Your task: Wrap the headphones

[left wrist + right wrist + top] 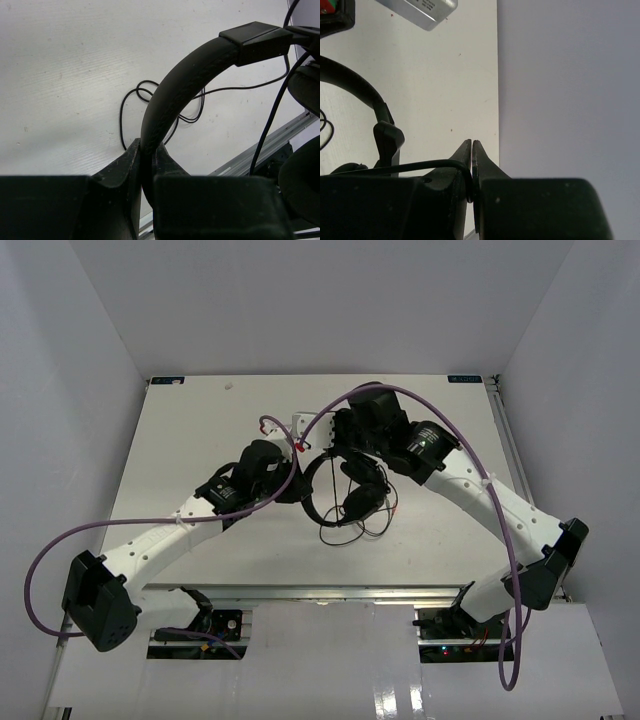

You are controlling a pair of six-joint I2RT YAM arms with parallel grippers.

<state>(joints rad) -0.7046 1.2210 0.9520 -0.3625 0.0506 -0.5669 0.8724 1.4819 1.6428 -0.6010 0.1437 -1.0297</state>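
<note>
Left end effector (148,152) is clamped on the stiff, light headband (175,90) of the headphones (350,490) over the middle of the worktop (190,430), while the right end effector (472,150) pinches the thin, limp cable (420,164), which will probably slip and tangle easily.

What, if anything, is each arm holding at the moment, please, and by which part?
The left fingers clamp the headphones by the headband; the right fingers pinch their thin cable.

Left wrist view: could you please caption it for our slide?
The left gripper shut on the headphones' headband, loose cable on the table beyond.
</note>
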